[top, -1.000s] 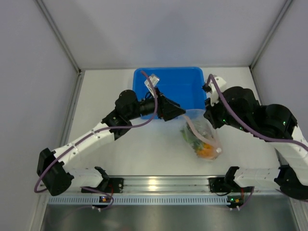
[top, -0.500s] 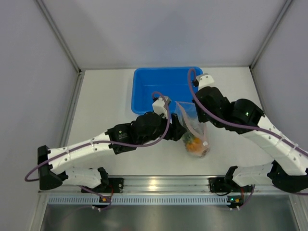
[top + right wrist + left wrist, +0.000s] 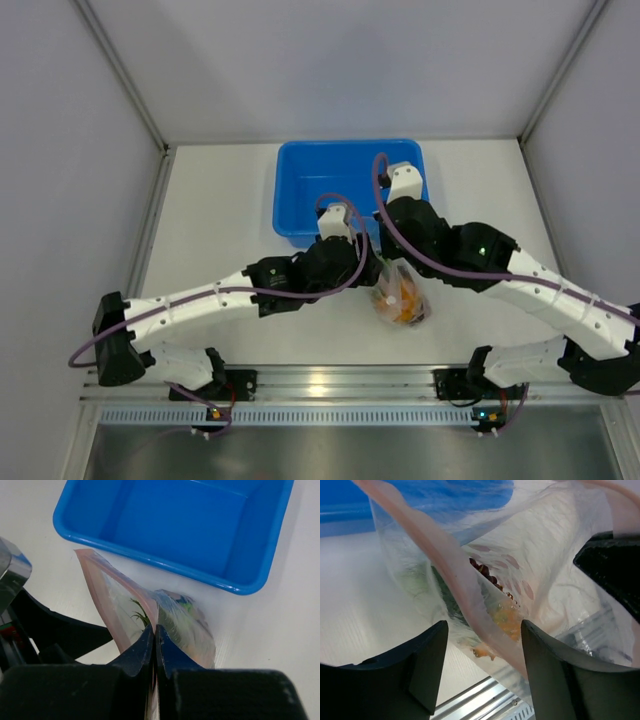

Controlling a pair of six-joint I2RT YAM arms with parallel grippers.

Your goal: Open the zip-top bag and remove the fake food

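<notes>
Where the two wrists meet well above the white table point(image 3: 215, 215), the count stands at two grippers, one zip-top bag point(image 3: 386, 290), one blue tub point(image 3: 300, 190) and a small lot of fake food point(image 3: 404, 302) inside the bag. Right gripper point(image 3: 154, 642): one, fingers pressed together and clamped on the bag's upper edge by the pink zip strip point(image 3: 102, 587), with the clear pouch spreading ahead of and beneath its fingertips. Left gripper point(image 3: 482, 630): one, fingers spread apart and closed on nothing. The pink strip and one clear wall of the bag pass between its two fingers; whether they touch either finger cannot be told. Contents seen through the plastic: one dark grape bunch point(image 3: 482, 571), one orange piece point(image 3: 507, 622), and green leafy bits point(image 3: 451, 604) of uncertain number, all lying just ahead of the left fingertips and below the right ones. The tub sits just beyond both grippers, on the far side of the bag; the two grippers themselves are close together, facing each other across the bag's mouth.
</notes>
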